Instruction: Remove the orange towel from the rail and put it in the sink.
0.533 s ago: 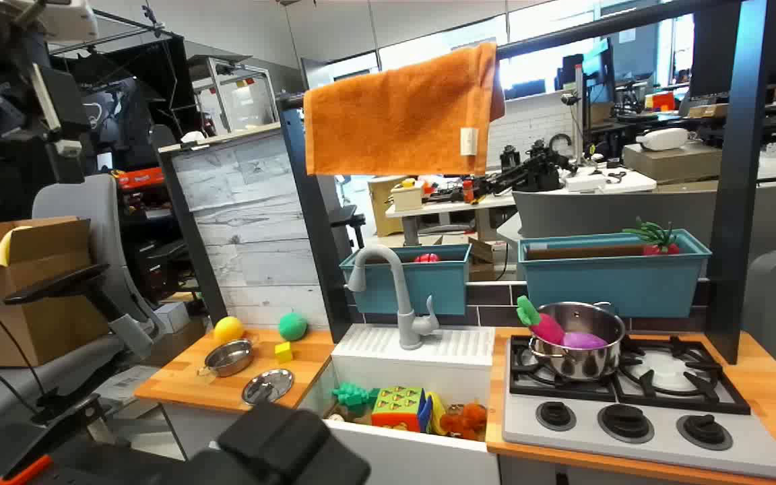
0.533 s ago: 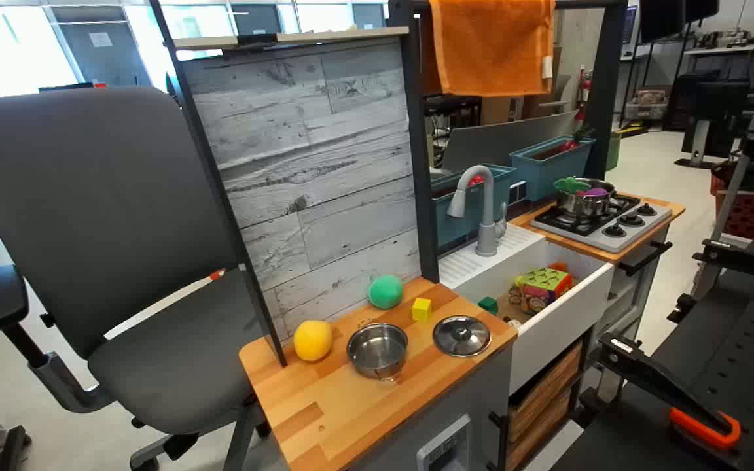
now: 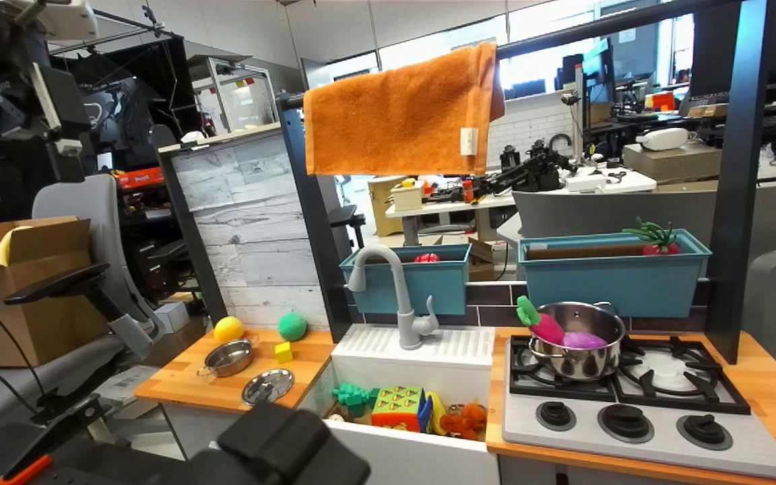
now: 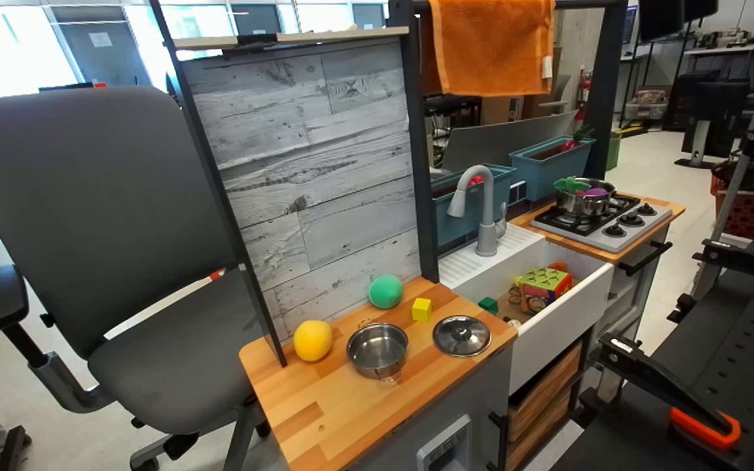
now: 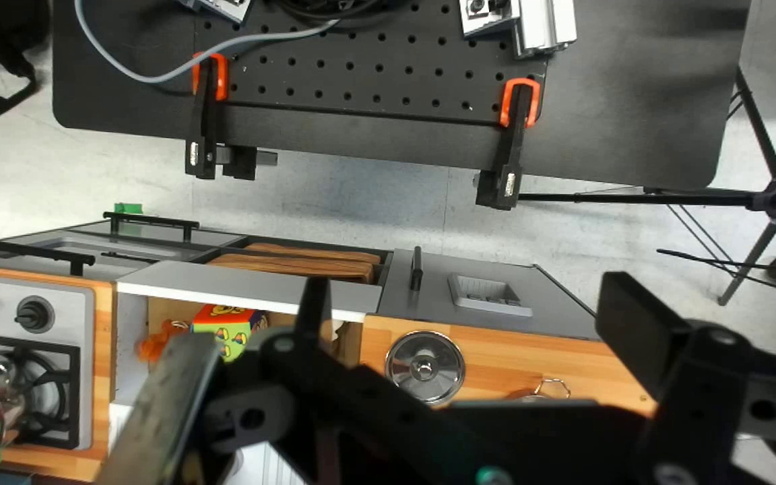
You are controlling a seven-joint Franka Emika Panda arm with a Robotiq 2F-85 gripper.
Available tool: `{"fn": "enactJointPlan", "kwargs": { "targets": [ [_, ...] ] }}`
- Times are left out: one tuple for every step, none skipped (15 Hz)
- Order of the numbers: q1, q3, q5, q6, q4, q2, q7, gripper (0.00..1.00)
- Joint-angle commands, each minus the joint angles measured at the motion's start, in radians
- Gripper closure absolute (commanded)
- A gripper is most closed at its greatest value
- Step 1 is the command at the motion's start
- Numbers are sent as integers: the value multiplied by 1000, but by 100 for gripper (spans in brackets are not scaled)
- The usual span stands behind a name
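Observation:
The orange towel (image 3: 395, 121) hangs folded over the dark rail (image 3: 583, 30), with a white tag near its lower corner. It also hangs there in an exterior view (image 4: 495, 49), cut off at the top. The towel is out of the wrist view. The white sink (image 3: 422, 374) is below it, in front of a grey faucet (image 3: 401, 296), and also shows in an exterior view (image 4: 567, 314). My gripper (image 5: 469, 296) is open, with its fingers wide apart and nothing between them. In an exterior view the dark arm and gripper are at the upper left, apart from the towel.
The sink holds a patterned cube (image 3: 398, 407) and other toys. A pot (image 3: 576, 350) with toy vegetables stands on the stove. A small pan (image 4: 377, 350), lid (image 4: 461, 335), balls and a yellow block lie on the wooden counter. Teal planters (image 3: 610, 283) hang behind. Dark posts hold the rail.

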Motion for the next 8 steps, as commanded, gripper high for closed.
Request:
{"fn": "enactJointPlan", "kwargs": {
  "targets": [
    [16, -15, -4, -1, 1, 1, 4, 0],
    [16, -15, -4, -1, 1, 1, 4, 0],
    [16, -15, -4, -1, 1, 1, 4, 0],
    [16, -15, -4, -1, 1, 1, 4, 0],
    [14, -21, 9, 56, -12, 0, 8, 0],
    [11, -22, 1, 102, -21, 2, 12, 0],
    [7, -34, 25, 176, -30, 4, 14, 0],
    [5, -46, 48, 250, -39, 8, 16, 0]
  ]
}}
